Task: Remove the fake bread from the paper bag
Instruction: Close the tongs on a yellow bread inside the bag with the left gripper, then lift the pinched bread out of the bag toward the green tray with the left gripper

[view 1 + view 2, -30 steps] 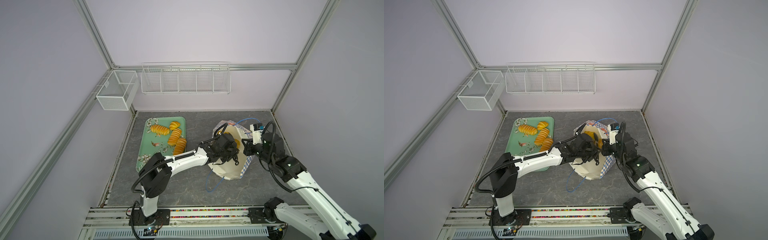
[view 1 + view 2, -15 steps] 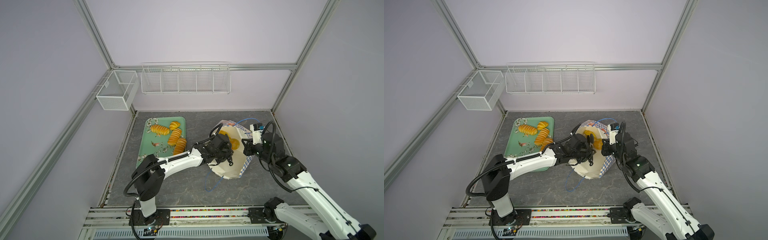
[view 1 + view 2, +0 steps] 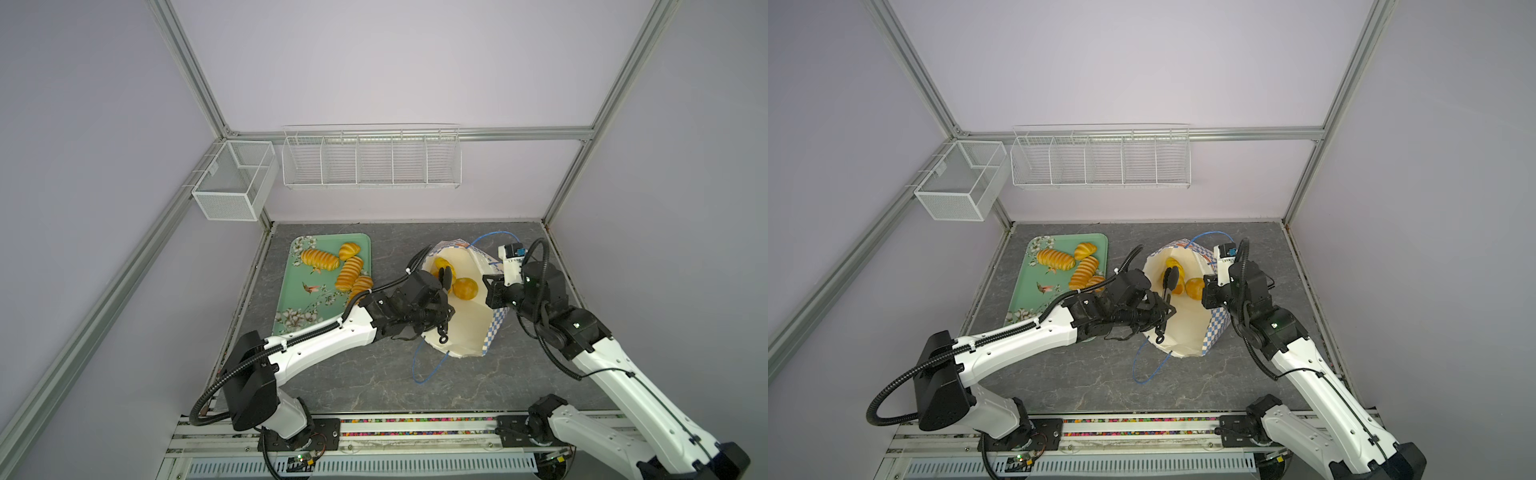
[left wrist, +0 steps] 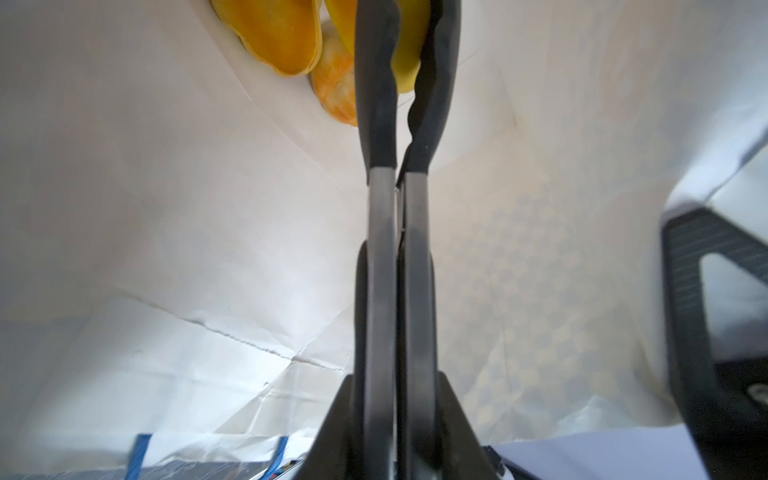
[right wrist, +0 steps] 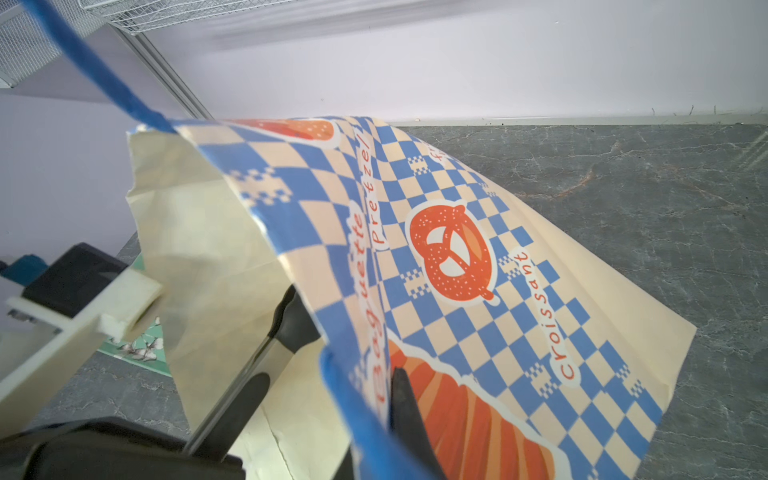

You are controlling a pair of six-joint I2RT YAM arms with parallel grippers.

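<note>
Your left hand point(image 3: 438, 311) is pressed together around the black-tipped steel tongs point(image 4: 376, 124); the tongs reach deep into the blue-and-white checked paper bag point(image 3: 494, 328), and their tips pinch a glossy yellow toy pastry point(image 4: 409, 54) (whether it is lifted off the cream lining, you cannot tell). A round golden bun point(image 4: 336, 91) and a flatter orange piece point(image 4: 274, 33) lie just beside it inside the bag. Your right hand point(image 3: 491, 291) is clamped on the bag's rim at its right side, with one black finger point(image 5: 405, 415) against the printed outside and a blue cord handle point(image 5: 359, 424) running just beside it. The bag sits tilted on the grey marbled desk point(image 3: 374, 374), its mouth gaping wide in both top views. Four ribbed and round golden loaves point(image 3: 320, 258) rest on the green flowered tray point(image 3: 299, 307), well apart from the bag, on its left.
</note>
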